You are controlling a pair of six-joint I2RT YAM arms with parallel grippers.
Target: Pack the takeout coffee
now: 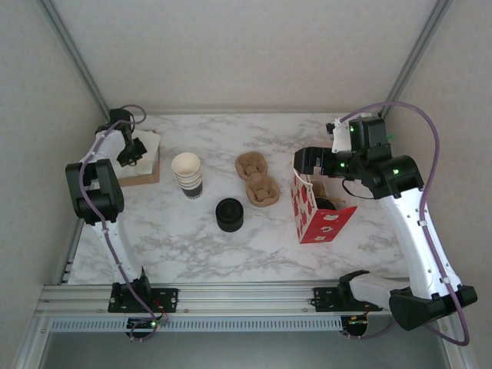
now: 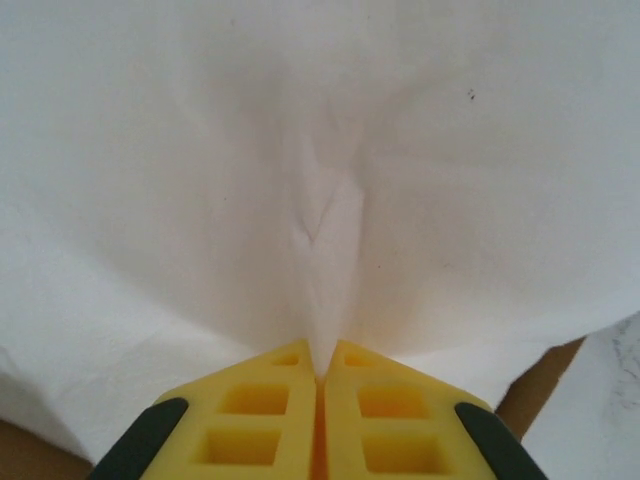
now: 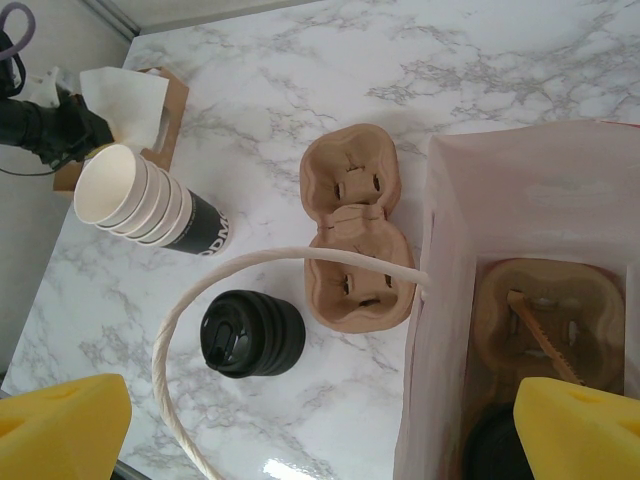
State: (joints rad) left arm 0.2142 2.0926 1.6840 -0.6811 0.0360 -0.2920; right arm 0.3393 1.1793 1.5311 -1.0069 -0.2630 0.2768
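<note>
At the far left of the table (image 1: 192, 246), your left gripper (image 2: 320, 368) has its jaws closed together. They are pinching a raised fold of the top white napkin (image 2: 330, 160), with the paper creased right at the yellow tips. The napkins lie on a brown cardboard tray (image 1: 144, 178) in the far-left corner. To the right of that you have the stack of lidless paper cups (image 1: 187, 174), cream rims on top and dark sides below. Nearer to you and a little further right sits the squat black stack of lids (image 1: 229, 214). Next comes an empty two-well pulp carrier (image 1: 256, 179), lying flat and apart from both stacks. The red patterned bag (image 1: 317, 223) stands open just right of it, its white cord handle (image 3: 200, 300) looping out over the marble towards the lids. Inside the bag lies a second pulp carrier (image 3: 560, 300). The takeout coffee (image 3: 490, 450) is down in the bag at that carrier's near end. You can see only part of its dark lid, and the cup's sides are hidden. Your right gripper (image 3: 320, 400) hangs above the bag's mouth with its jaws spread wide and nothing between them. One yellow finger (image 3: 60, 425) is over the bare table and the other is over the bag's interior.
</note>
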